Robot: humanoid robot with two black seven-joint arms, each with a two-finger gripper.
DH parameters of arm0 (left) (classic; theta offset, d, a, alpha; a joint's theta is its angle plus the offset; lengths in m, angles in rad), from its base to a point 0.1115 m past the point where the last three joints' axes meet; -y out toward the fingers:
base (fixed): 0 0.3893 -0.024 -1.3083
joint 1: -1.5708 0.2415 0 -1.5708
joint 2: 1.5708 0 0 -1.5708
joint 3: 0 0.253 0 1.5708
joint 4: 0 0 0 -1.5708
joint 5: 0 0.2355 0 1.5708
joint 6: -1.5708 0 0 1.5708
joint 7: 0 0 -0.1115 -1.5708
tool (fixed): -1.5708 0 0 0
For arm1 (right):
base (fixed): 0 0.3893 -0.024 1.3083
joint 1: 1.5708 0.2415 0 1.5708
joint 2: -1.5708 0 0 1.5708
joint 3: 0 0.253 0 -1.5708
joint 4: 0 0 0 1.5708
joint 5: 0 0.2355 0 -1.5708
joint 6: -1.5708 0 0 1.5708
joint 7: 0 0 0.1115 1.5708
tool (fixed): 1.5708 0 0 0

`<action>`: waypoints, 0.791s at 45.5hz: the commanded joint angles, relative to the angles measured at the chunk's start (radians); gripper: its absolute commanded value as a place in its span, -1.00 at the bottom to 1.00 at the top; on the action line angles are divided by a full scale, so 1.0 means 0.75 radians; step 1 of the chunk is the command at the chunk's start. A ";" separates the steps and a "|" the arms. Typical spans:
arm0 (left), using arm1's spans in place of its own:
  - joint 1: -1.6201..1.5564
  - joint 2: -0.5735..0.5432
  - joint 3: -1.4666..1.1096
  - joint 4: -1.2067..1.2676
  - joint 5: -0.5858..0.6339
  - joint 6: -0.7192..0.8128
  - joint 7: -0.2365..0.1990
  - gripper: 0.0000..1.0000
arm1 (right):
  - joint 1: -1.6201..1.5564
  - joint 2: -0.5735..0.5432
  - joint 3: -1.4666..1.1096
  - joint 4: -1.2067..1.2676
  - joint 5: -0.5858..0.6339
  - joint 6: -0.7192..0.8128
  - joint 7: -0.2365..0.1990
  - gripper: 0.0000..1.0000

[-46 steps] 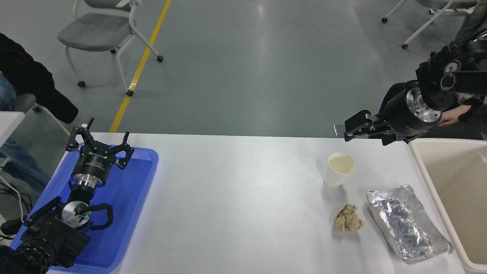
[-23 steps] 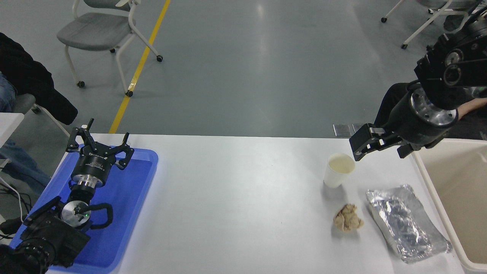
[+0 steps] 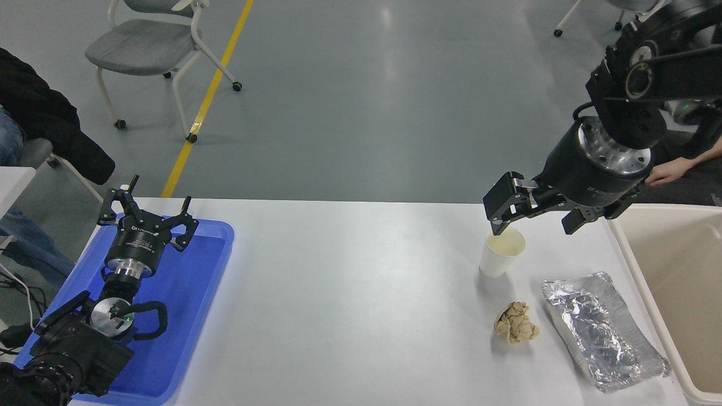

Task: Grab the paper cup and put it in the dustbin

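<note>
From the head view, the paper cup [image 3: 502, 252] is seen standing upright on the white tabletop [image 3: 350, 293], mouth up, cream inside showing. The right gripper [image 3: 533, 219] is held high above its rim, jaws spread — one finger is placed over the cup's far-left edge, the other out toward the dustbin [image 3: 677, 287], nothing pinched. The dustbin is found at the tabletop's right edge, near the cup but apart from it. A crumpled brown paper ball [image 3: 515, 323] and a silver foil tray [image 3: 601, 330] are laid nearer the camera, between cup and bin. The left gripper [image 3: 148, 217] is parked at the lower left over a blue tray [image 3: 186, 316], jaws splayed and empty — well apart from the cup.
</note>
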 commanded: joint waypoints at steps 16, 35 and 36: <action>0.001 0.000 -0.001 0.002 0.000 0.000 0.000 1.00 | -0.295 0.002 0.055 -0.335 -0.147 -0.148 0.000 1.00; 0.001 0.000 0.001 0.002 0.000 0.000 -0.002 1.00 | -0.803 -0.014 0.188 -0.730 -0.348 -0.365 0.000 1.00; 0.001 0.000 -0.001 0.002 0.000 0.000 -0.002 1.00 | -0.829 -0.014 0.202 -0.752 -0.356 -0.371 0.000 1.00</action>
